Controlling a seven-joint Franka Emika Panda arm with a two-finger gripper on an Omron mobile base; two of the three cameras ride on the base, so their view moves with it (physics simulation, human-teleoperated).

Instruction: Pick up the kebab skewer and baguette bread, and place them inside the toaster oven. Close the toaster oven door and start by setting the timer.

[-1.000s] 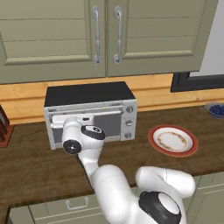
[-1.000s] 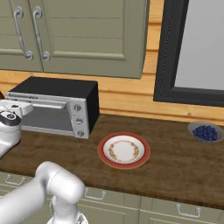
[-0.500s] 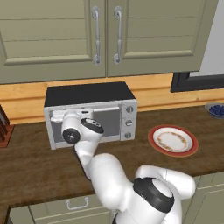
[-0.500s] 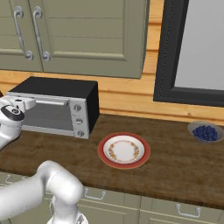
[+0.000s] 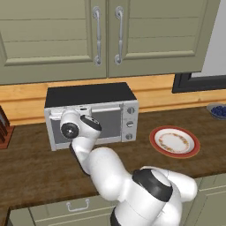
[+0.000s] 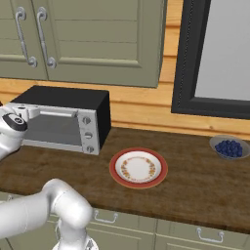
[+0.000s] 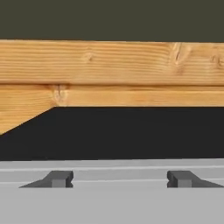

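Hand (image 7: 119,178) spread at toaster oven door (image 5: 108,124) top edge

- One toaster oven (image 5: 90,115) on the bench (image 5: 35,163).
- Three knobs (image 5: 129,124) in a column on the oven's front.
- One red-rimmed plate (image 5: 174,141).
- One bowl of blueberries (image 6: 228,147).
- Two cabinet doors above the oven, each with one handle (image 5: 96,36).
- Two fingers (image 7: 56,178), well apart.
- One knife block (image 5: 3,130) at the bench's left end.
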